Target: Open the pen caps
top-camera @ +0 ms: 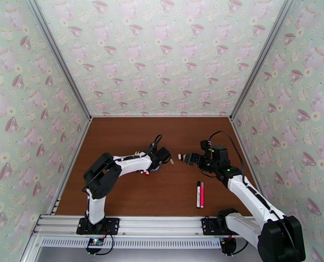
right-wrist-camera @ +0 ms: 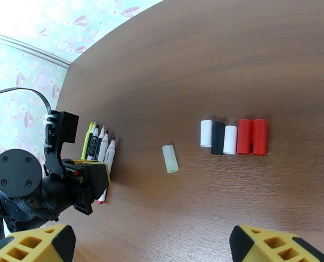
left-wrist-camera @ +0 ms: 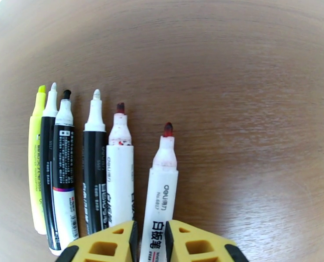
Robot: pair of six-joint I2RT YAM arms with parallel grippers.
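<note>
Six uncapped pens lie side by side in the left wrist view: a yellow one (left-wrist-camera: 36, 171), three black-barrelled ones (left-wrist-camera: 94, 171) and two white ones with red tips (left-wrist-camera: 120, 180). My left gripper (left-wrist-camera: 151, 230) is shut on the right-hand white pen (left-wrist-camera: 162, 188), its yellow fingers (left-wrist-camera: 118, 243) tight against both sides of the barrel. In the right wrist view, five pen caps (right-wrist-camera: 230, 139) form a row (white, black, white, two red), with a pale yellowish cap (right-wrist-camera: 170, 158) apart to their left. My right gripper (right-wrist-camera: 153, 247) hangs open above the table, near the caps.
In the top view, a black-capped pen (top-camera: 198, 194) and a pink pen (top-camera: 201, 194) lie together near the front right. My left gripper (top-camera: 164, 156) and right gripper (top-camera: 189, 158) face each other mid-table. Patterned walls (top-camera: 162, 62) enclose the brown table (top-camera: 162, 193).
</note>
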